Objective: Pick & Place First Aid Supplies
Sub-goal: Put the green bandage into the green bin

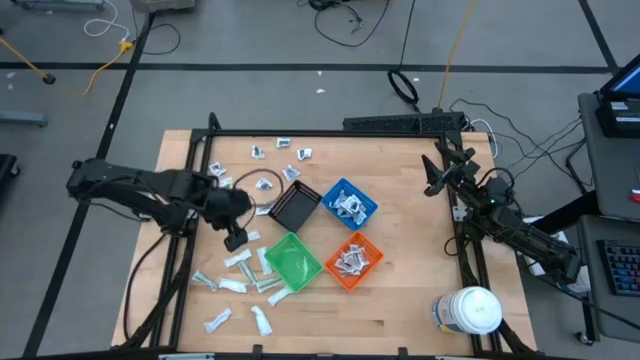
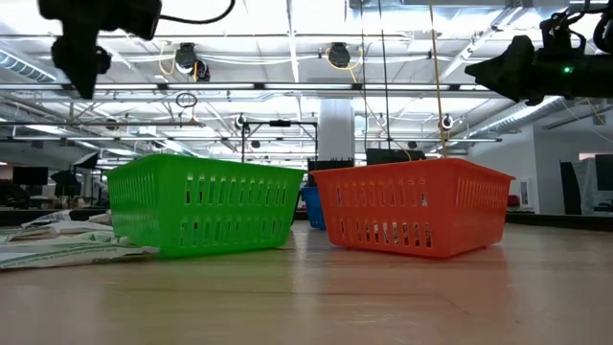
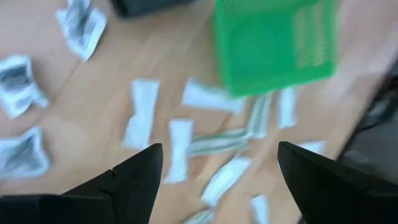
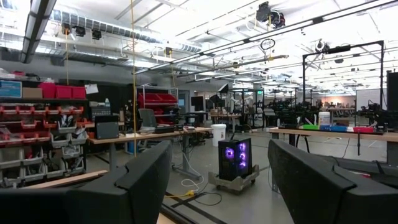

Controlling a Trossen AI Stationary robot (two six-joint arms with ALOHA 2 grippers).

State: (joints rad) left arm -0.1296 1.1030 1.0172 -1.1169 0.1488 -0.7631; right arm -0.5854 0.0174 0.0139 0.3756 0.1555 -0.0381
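First aid supplies (image 1: 240, 285) are being displayed loose on the bench (image 1: 400, 300), left of and below the green bin (image 1: 292, 261), with more near the far edge. The left gripper (image 1: 236, 240) is being held above these packets, jaws spread, nothing gripped. Supplies are being contained in the blue bin (image 1: 349, 204) and orange bin (image 1: 353, 259). The right gripper (image 1: 436, 172) is being held raised at the right, jaws spread, empty.
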